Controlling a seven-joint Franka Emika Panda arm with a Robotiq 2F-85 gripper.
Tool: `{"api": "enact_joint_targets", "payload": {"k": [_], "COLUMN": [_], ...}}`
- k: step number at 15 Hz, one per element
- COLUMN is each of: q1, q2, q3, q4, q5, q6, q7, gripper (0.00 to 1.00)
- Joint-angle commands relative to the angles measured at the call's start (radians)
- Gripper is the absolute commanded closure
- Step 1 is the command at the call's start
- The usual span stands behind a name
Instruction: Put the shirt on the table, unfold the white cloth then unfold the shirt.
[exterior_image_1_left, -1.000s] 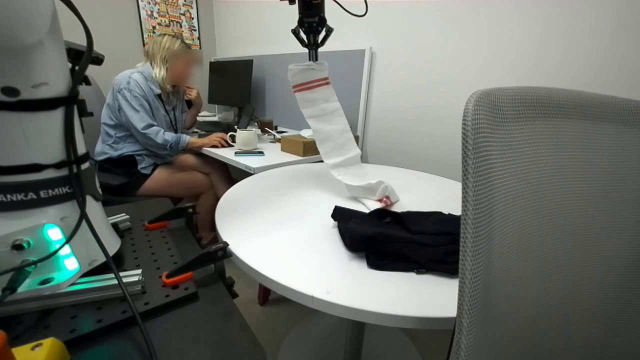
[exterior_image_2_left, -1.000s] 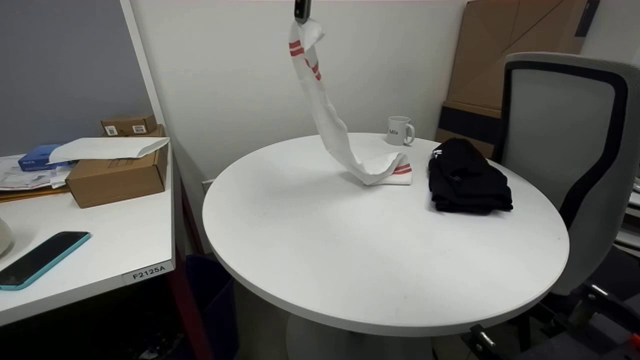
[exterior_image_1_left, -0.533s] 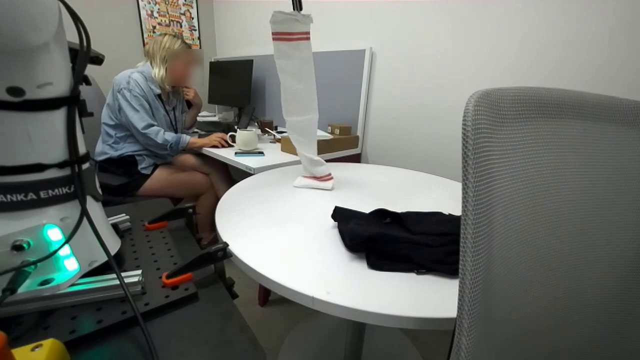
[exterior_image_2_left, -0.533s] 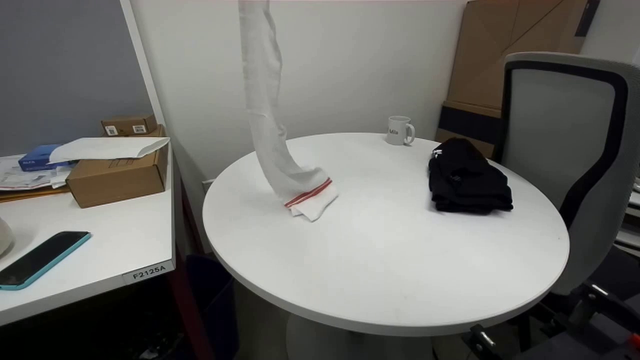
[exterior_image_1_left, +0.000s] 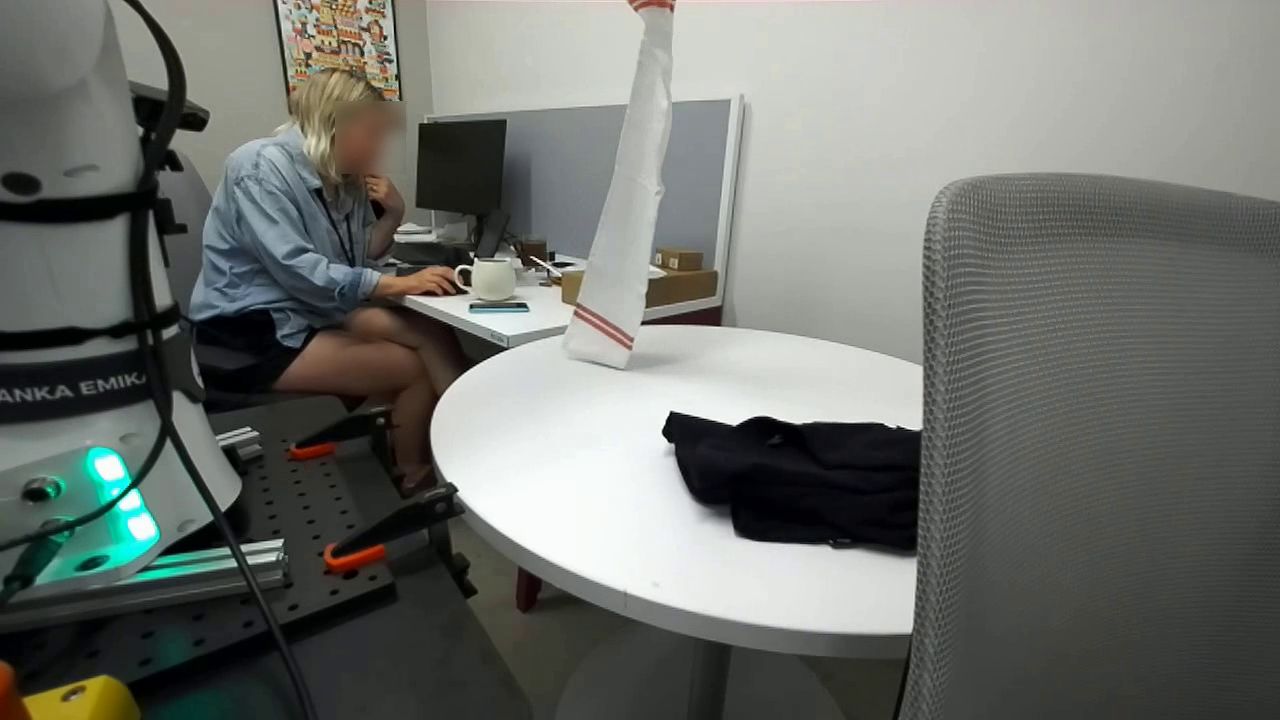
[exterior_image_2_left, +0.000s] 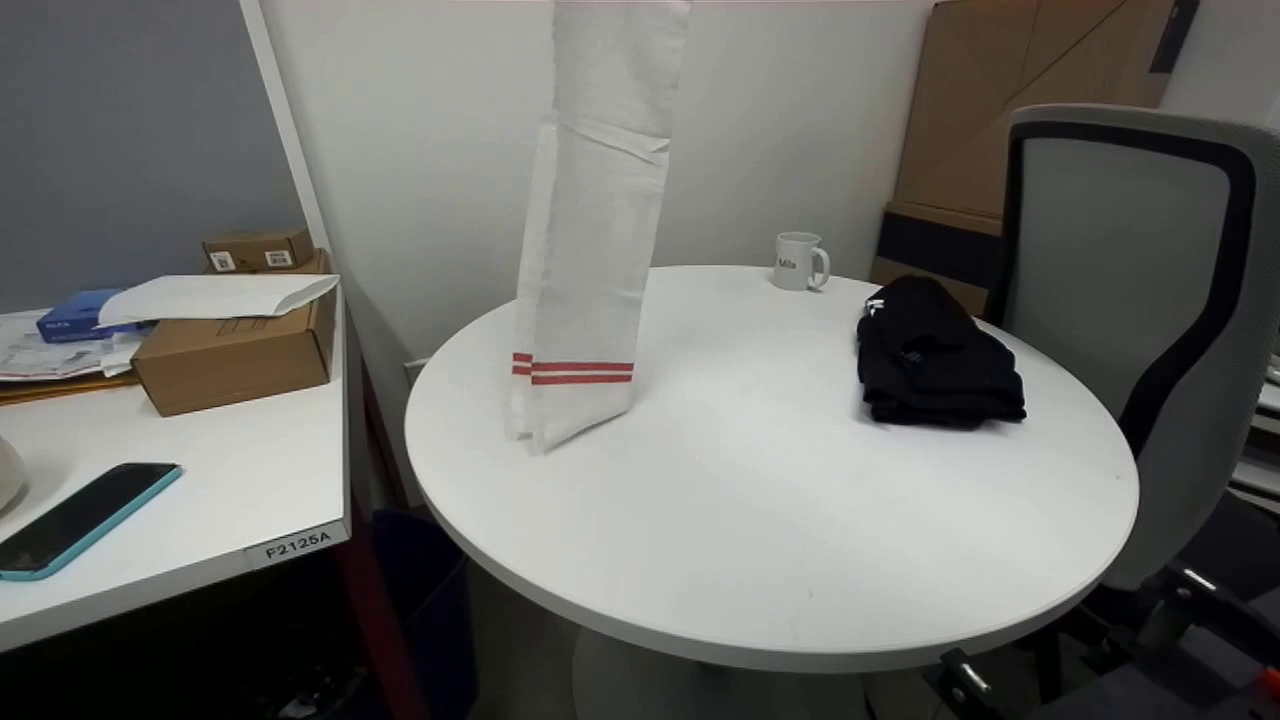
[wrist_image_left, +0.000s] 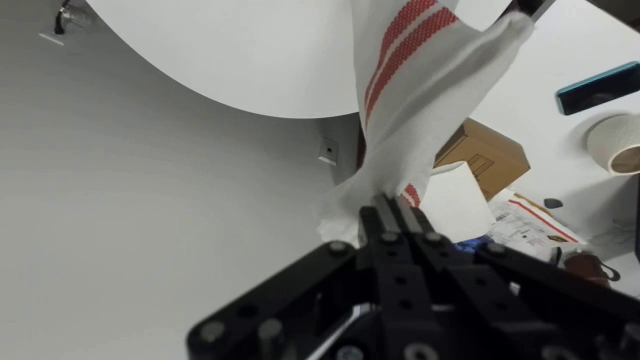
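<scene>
Pinched tight, with next to no gap between the jaws, in the wrist view: the black two-fingered metal gripper (wrist_image_left: 392, 201), holding one short end of the long, narrow, red-striped white cloth (exterior_image_2_left: 600, 270). Out of sight above the frame in both exterior views. Hanging from that grip over the large, round, smooth white table (exterior_image_2_left: 780, 540), well apart from the folded black fabric shirt (exterior_image_2_left: 935, 360) with its small white mark. Hard to tell whether touching the tabletop at the lower hem or just clear of it.

Looks let out along its length yet doubled across its width, to judge by the second layer showing along one edge. Likely midway through the cloth's unfolding, with the shirt's yet to do.

Expect a light, limp, far from fragile weave: quick to sway, twist and double back, little inclined to slip from so firm a pinch. Lower hem first, slowly, then draw sideways to lay flat. For opening the width, take just the loose corner near the stripes, one layer only.

Judge the shirt heavier and thicker, equally floppy, prone to drag along as one bundle. Lies near the rim, toward the grey mesh-backed chair (exterior_image_2_left: 1120, 270). Best gripped by a single top layer at a corner; no picking out sleeves among dark folds.
</scene>
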Motion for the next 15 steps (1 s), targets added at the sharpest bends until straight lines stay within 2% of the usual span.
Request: {"api": "enact_joint_targets", "payload": {"k": [1,9,12,15], "q1": [-0.016,-0.070,-0.050,-0.036], "q2": [0.154,0.372,0.490,0.526], "q3": [-0.013,-0.058,-0.062,-0.046], "q4": [0.243,0.592,0.721,0.686], "q5": [-0.020,-0.042,-0.098,-0.128], "q6": [-0.077,-0.114,-0.151,-0.160], "q7": [-0.016,0.033,-0.022,-0.130], "gripper": [1.00,1.00,1.00,1.00]}}
